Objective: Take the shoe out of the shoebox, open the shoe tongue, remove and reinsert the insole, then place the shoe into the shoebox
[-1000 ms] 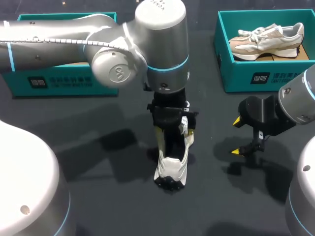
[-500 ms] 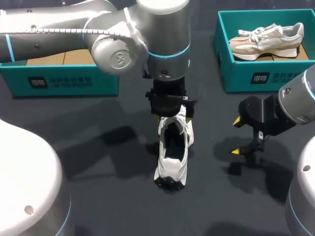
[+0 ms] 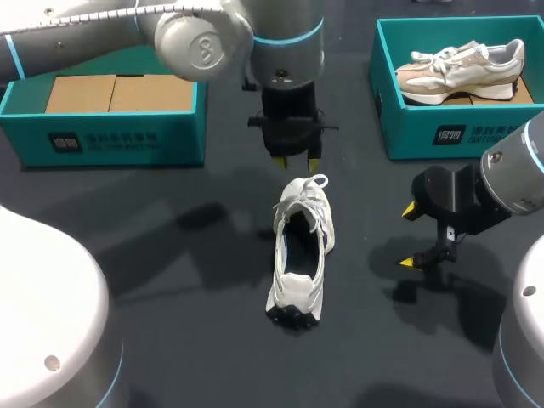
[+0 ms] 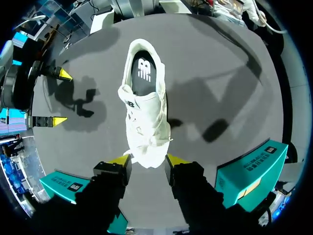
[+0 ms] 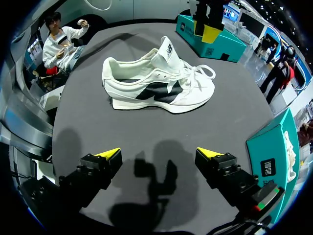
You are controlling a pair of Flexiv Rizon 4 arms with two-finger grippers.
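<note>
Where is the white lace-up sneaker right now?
In the head view the white lace-up sneaker stands in the middle of the dark table, its toe near the partly closed left gripper, the right gripper off to its right.

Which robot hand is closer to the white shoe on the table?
Left. The left gripper hangs just beyond the shoe's toe; the right gripper sits farther off to its side.

Bright overhead light, soft overlapping shadows
</note>
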